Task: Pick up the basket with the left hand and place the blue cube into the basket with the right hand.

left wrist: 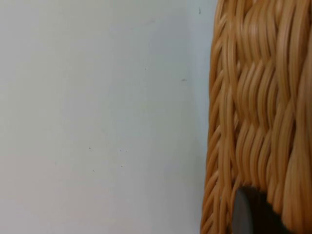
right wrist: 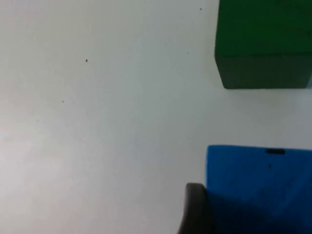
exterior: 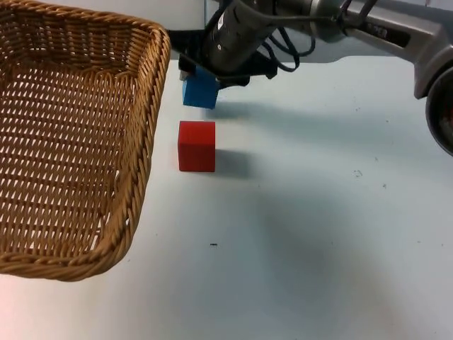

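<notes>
**Blue cube in the right hand beside the raised basket**

Blue wooden cube sits in the upper middle of the top view, clamped in the right hand, which reaches in from the upper right. It hangs just off the right rim of the woven tan wicker basket; a soft shadow lies on the white table to its right. In the right wrist view the blue cube presses against a black fingertip, with a green cube on the table beyond it. A red cube rests on the table just below the blue one in the top view, near the basket's right wall. The basket fills the left of the top view. In the left wrist view the left hand's fingertip lies against the basket's weave, so it grips the basket.
</notes>
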Motion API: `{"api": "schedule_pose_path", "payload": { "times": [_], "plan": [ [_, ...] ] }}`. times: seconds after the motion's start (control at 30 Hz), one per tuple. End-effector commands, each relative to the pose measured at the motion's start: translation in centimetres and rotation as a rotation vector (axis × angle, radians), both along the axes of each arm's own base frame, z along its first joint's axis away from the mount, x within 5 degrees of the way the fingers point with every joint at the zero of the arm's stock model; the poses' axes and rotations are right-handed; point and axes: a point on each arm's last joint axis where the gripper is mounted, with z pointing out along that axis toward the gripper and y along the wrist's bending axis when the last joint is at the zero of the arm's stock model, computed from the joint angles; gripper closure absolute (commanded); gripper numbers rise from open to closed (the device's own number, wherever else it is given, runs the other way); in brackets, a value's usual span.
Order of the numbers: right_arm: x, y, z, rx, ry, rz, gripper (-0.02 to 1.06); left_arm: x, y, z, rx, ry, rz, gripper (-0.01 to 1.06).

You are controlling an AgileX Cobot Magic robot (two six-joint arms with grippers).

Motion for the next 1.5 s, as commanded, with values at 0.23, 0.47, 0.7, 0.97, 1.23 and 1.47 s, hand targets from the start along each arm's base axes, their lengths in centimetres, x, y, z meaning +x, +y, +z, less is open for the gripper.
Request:
{"api": "schedule_pose_path", "payload": {
  "times": [0.23,0.47,0.7,0.97,1.23,1.47],
  "plan": [
    [-2.3,1.0,8.7,-0.096,-0.094,0.112,1.05,0.5,-0.4,-0.1,-0.067,0.009,0.022,1.05],
    [-5.6,1.5,17.1,-0.231,-0.296,0.156,1.05,0.5,-0.5,-0.2,-0.077,0.015,0.023,1.05],
    [-9.7,2.2,23.9,-0.201,-0.408,0.252,1.05,0.5,-0.5,-0.2,-0.078,0.016,0.025,1.05],
    [-13.9,4.6,24.6,-0.117,-0.271,0.53,1.05,1.0,-0.5,-1.1,-0.101,0.034,0.04,1.05],
    [-15.1,5.5,23.9,-0.081,-0.193,0.607,1.05,1.5,-0.3,-1.7,-0.104,0.029,0.069,1.05],
    [-16.3,7.3,22.5,-0.095,-0.149,0.66,1.05,1.8,-0.3,-2.7,-0.118,0.059,0.072,1.05]
  ]
}}
